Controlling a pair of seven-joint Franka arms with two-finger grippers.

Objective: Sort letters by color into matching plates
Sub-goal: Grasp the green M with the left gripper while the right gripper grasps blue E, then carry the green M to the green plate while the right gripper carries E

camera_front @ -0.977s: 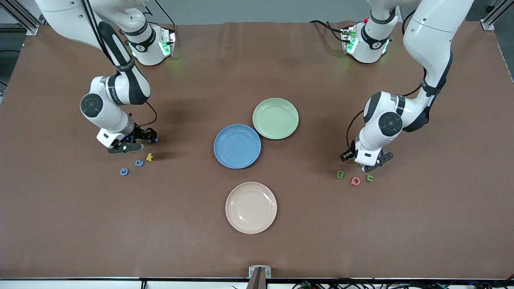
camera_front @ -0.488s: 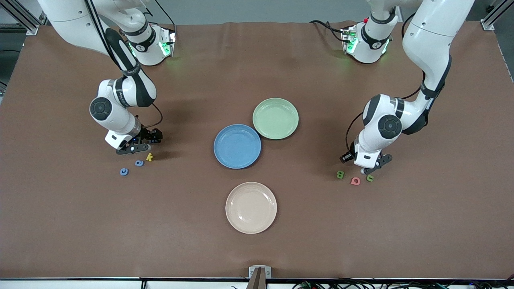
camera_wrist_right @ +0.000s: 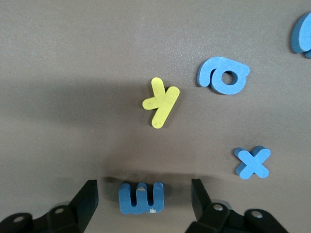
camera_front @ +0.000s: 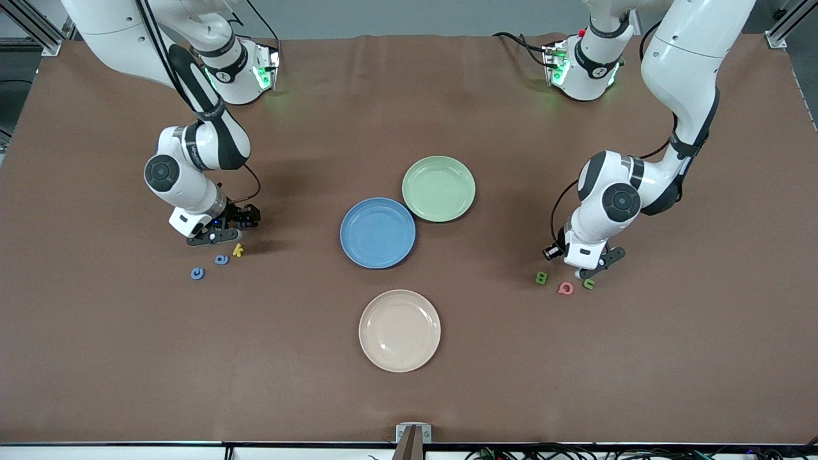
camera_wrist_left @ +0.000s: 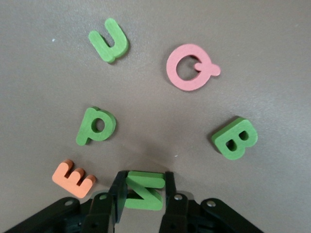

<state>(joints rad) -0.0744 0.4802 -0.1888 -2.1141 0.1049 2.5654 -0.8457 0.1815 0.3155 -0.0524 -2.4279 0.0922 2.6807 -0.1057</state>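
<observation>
Now left fingers [camera_wrist_left: 169,196] against green N [camera_wrist_left: 143,190].

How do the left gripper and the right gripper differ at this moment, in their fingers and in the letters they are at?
The left gripper has its fingers closed against a green letter N; the right gripper stands wide open, touching nothing. A blue letter E lies untouched between the right gripper's fingers. Around the left gripper lie green, pink and orange letters; around the right, blue and yellow ones. Both are low over the table.

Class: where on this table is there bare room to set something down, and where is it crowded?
Bare: the stretch between the blue plate and each letter cluster, and around the cream plate. Crowded: the left gripper, closing on a green N, and the open right gripper, over a blue letter.
</observation>
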